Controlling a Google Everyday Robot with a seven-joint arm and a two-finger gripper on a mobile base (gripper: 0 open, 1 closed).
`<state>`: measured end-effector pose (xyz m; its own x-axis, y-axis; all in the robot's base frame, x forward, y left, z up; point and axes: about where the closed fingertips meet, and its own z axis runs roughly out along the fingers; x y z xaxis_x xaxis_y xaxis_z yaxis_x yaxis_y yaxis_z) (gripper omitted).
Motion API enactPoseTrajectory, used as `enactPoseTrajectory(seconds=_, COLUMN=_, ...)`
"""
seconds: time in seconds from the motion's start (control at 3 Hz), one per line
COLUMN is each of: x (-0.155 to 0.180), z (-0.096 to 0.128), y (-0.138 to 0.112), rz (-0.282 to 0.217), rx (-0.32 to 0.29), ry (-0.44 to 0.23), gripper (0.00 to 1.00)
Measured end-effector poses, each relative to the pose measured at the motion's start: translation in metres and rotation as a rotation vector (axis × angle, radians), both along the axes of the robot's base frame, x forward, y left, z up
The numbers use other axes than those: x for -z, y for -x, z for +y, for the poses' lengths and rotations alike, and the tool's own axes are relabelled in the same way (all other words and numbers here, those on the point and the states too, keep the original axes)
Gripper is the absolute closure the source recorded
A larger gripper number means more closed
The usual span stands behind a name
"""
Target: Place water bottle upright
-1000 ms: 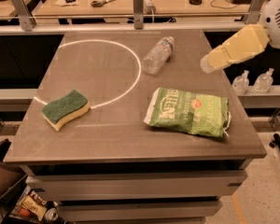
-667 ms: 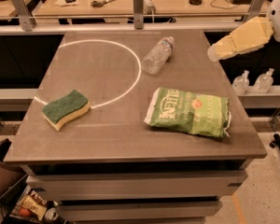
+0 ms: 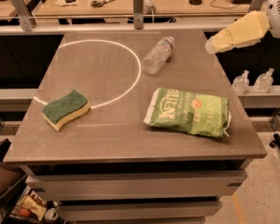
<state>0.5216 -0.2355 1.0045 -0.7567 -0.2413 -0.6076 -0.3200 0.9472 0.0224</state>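
The water bottle (image 3: 157, 55), small, clear and crinkly with a pale label band, lies on its side at the far middle of the grey table (image 3: 107, 139), cap pointing to the far right. My gripper (image 3: 213, 44), cream-coloured, hangs in the air at the upper right above the table's far right edge. It is to the right of the bottle, apart from it, and holds nothing.
A green chip bag (image 3: 189, 112) lies flat at the right front. A green and yellow sponge (image 3: 65, 108) lies at the left front. A white circle line (image 3: 130, 85) marks the table's left part. Two small white pump-top bottles (image 3: 252, 81) stand on a shelf to the right.
My gripper has drawn back toward the upper right, further from the bottle. The bottle, bag and sponge have not moved.
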Motion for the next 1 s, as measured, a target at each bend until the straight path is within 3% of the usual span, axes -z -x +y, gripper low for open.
enactPoseTrajectory(seconds=0.33, x=-0.01, z=0.006, y=-0.019, rz=0.043, rx=0.088, ry=-0.006, gripper=0.0)
enactPoseTrajectory(seconds=1.0, x=-0.006, z=0.043, y=-0.059, rz=0.165, rx=0.32, ry=0.069, gripper=0.0)
